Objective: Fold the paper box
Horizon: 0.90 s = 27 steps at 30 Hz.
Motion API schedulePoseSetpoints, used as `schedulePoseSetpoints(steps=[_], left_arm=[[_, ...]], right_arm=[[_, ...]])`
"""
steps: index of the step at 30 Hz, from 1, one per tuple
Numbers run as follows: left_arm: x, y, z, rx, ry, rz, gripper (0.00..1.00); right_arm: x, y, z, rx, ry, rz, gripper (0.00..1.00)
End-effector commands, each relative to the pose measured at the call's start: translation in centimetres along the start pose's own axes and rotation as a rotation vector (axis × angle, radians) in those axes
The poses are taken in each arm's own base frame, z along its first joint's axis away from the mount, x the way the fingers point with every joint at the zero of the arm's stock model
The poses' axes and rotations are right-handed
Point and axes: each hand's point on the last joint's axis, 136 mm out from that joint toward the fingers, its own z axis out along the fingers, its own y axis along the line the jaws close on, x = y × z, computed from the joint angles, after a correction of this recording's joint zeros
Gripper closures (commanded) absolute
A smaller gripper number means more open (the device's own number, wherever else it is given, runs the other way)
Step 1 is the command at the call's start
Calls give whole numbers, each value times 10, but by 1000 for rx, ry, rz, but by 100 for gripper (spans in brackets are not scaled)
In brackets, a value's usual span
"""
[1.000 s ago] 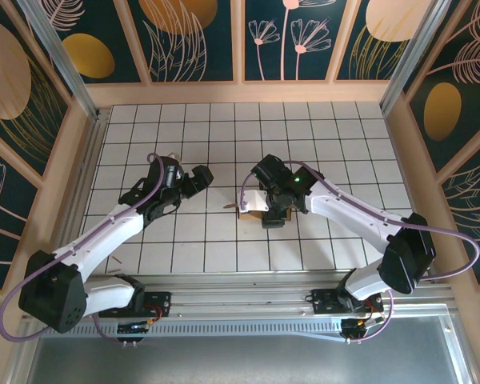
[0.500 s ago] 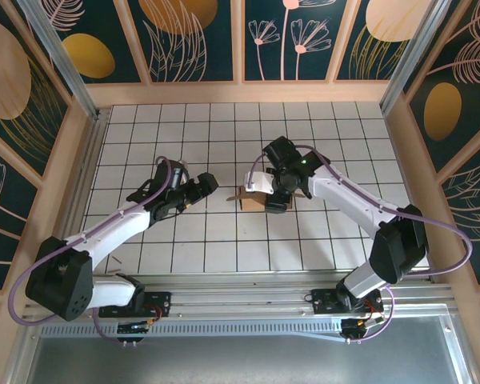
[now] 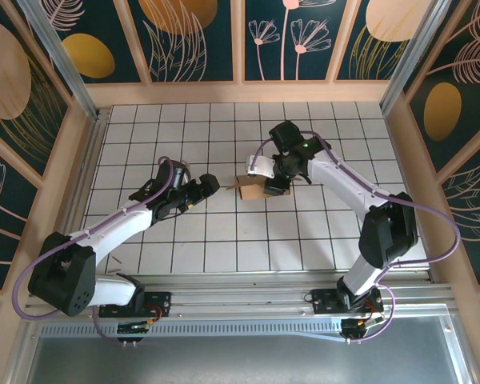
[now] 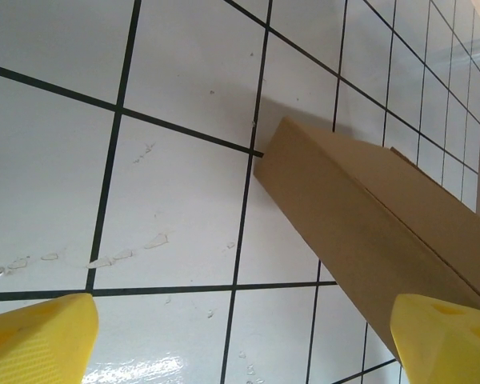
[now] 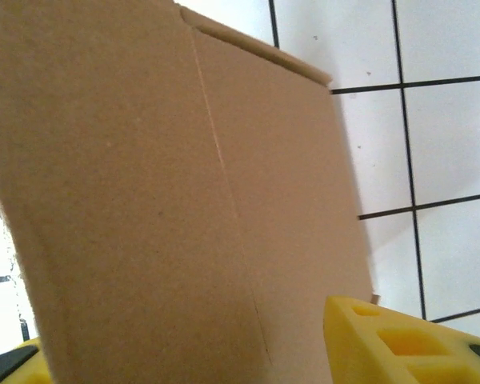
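The paper box [image 3: 246, 189] lies on the table [image 3: 224, 136], the right gripper [image 3: 273, 187] straddling its right end, perhaps pinching it, I cannot tell, while the left gripper [image 3: 211, 186], spread wide, faces its short left end from just left

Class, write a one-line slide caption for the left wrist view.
Open left end effector faces the paper box resting on the gridded table.
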Motion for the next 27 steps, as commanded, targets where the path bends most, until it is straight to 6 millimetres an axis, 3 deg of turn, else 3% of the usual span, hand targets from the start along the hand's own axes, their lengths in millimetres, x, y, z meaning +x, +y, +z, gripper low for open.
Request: schedulePoseSetpoints(steps=[1, 15, 27], left_arm=[[2, -1, 5, 18, 16, -19, 6], [3, 2, 10, 8, 27, -18, 6], [0, 0, 19, -3, 42, -15, 6]], right_arm=[[-9, -10, -8, -31, -55, -49, 48], [-16, -62, -8, -51, -101, 13, 49], [-12, -96, -5, -2, -125, 19, 42]])
